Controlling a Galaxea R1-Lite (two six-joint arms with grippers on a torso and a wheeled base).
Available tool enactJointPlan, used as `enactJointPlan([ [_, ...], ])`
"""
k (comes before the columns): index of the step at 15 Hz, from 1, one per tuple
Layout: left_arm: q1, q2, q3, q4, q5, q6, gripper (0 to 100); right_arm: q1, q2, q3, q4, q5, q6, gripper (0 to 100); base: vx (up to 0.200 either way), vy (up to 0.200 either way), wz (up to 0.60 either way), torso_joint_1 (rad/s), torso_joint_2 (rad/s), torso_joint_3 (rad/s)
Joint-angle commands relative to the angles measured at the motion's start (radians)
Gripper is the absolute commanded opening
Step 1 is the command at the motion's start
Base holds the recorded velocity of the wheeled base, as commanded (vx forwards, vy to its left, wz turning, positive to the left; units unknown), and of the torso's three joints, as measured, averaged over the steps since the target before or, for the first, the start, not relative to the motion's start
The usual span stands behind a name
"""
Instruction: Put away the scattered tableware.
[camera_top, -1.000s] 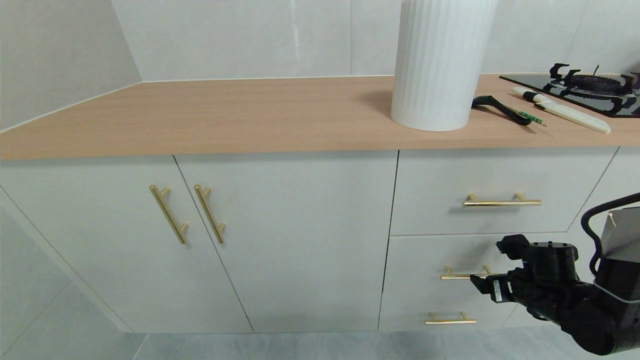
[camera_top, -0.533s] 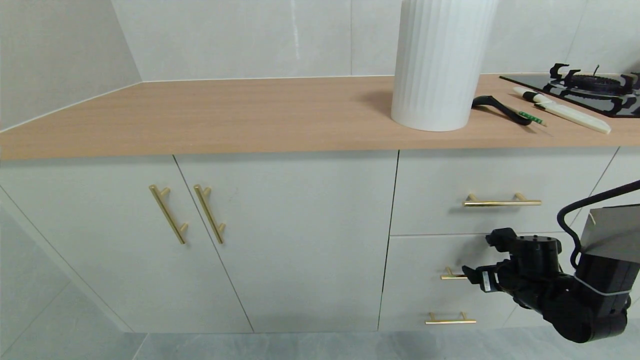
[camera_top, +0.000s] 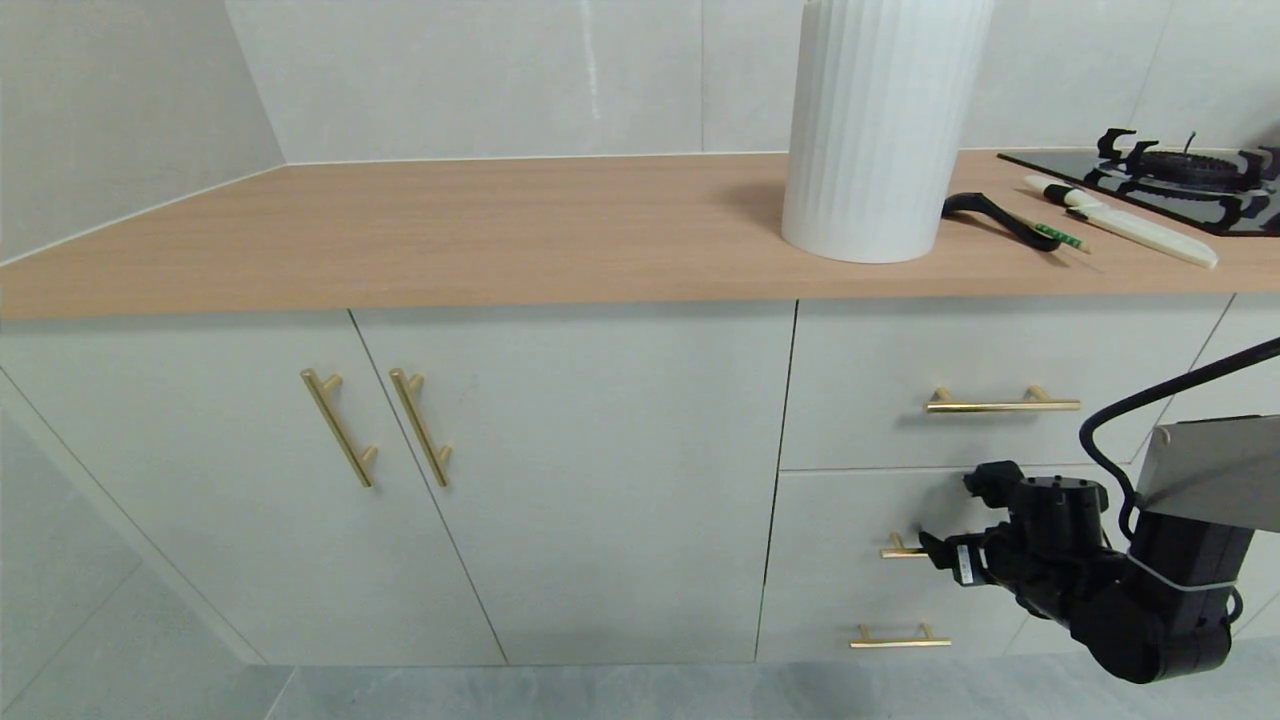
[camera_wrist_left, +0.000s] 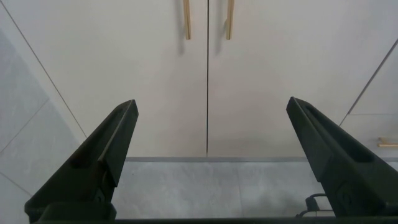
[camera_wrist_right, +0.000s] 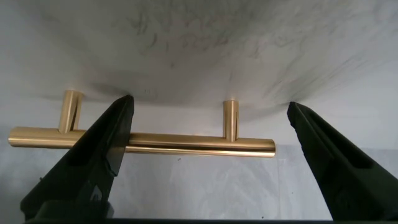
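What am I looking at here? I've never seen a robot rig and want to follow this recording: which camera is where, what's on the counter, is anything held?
This is a two-armed robot facing kitchen cabinets. The large picture comes from a camera on its head, looking down at the wooden countertop. On it stands a tall white ribbed container. Beside that lie a black-handled utensil, a thin green-patterned stick and a cream knife, next to a gas hob. The two small pictures come from wrist cameras, each looking out between a gripper's two fingers. The left gripper is open, facing the double cabinet doors. The right gripper is open too, close before the middle drawer's gold handle. Neither holds anything.
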Motion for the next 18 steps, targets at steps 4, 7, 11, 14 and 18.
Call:
enactJointPlan([
  [4,0.0,0.0,0.0,0.0,0.001,0.001,100,0.001,-0.006,0.023,0.008,0.001,-0.004,100,0.0,0.0,0.0,0.0,0.0,0.0],
  [7,0.0,0.0,0.0,0.0,0.001,0.0,100,0.002,-0.007,0.054,0.008,0.001,-0.013,100,0.0,0.0,0.0,0.0,0.0,0.0],
  [11,0.001,0.0,0.0,0.0,0.001,0.0,100,0.002,-0.041,0.101,0.008,0.001,-0.018,100,0.0,0.0,0.0,0.0,0.0,0.0],
  [14,0.0,0.0,0.0,0.0,0.001,0.0,100,0.004,-0.348,0.256,0.071,0.004,-0.047,100,0.0,0.0,0.0,0.0,0.0,0.0],
  [18,0.0,0.0,0.0,0.0,0.001,0.0,100,0.036,-0.811,0.115,0.634,0.015,-0.039,100,0.0,0.0,0.0,0.0,0.0,0.0],
])
